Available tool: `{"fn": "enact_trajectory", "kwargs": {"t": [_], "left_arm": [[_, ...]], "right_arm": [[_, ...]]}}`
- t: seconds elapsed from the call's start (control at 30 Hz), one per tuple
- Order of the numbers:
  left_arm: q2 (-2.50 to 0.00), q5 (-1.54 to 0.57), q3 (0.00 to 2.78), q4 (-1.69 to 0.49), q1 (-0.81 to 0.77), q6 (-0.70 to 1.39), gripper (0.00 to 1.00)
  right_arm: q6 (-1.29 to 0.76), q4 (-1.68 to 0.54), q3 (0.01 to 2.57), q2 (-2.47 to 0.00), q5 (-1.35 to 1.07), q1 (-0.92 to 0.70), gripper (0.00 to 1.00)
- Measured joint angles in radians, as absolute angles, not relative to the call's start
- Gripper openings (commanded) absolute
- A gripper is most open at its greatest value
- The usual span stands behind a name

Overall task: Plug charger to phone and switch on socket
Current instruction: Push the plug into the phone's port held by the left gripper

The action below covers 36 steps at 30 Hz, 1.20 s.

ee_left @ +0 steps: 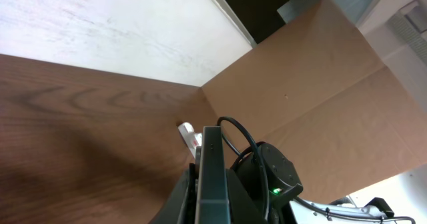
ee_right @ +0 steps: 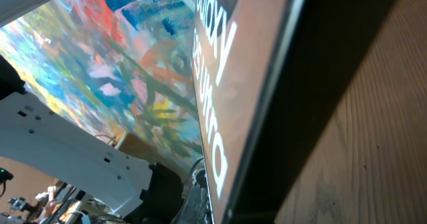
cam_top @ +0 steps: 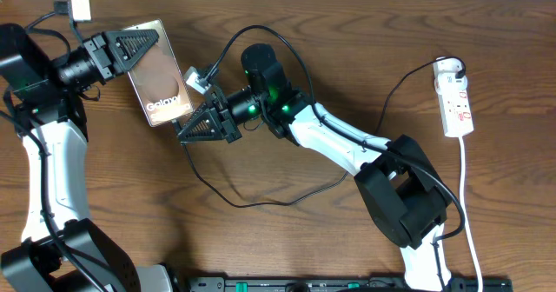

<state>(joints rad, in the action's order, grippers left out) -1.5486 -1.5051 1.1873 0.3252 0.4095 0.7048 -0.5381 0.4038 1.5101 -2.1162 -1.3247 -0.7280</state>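
My left gripper (cam_top: 139, 42) is shut on the top end of the phone (cam_top: 155, 75) and holds it tilted above the table, its "Galaxy" lettering showing. In the left wrist view the phone (ee_left: 213, 184) shows edge-on between my fingers. My right gripper (cam_top: 187, 131) is at the phone's lower right corner, shut on the charger's plug end. The charger (cam_top: 228, 199) trails from it in a loop across the table. The phone's face slants through the middle of the right wrist view; the plug tip is hidden there. The socket (cam_top: 455, 101) lies far right, apart from both grippers.
The socket's white cord (cam_top: 469, 214) runs down the right side. The small white box (cam_top: 80, 5) at the back left is the camera on my left arm. A black rail (cam_top: 347, 285) lines the front edge. A cardboard wall (ee_left: 320, 97) stands beyond the table.
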Motion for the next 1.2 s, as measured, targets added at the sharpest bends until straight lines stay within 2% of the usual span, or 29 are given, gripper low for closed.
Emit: {"fn": "enact_trajectory", "kwargs": {"t": [1.2], "left_arm": [[-1.548,-1.505,1.187,0.330,0.411,0.650,0.07]], "right_arm": [[-0.622,0.478,1.508,-2.120,-1.301,-0.733,0.01]]}}
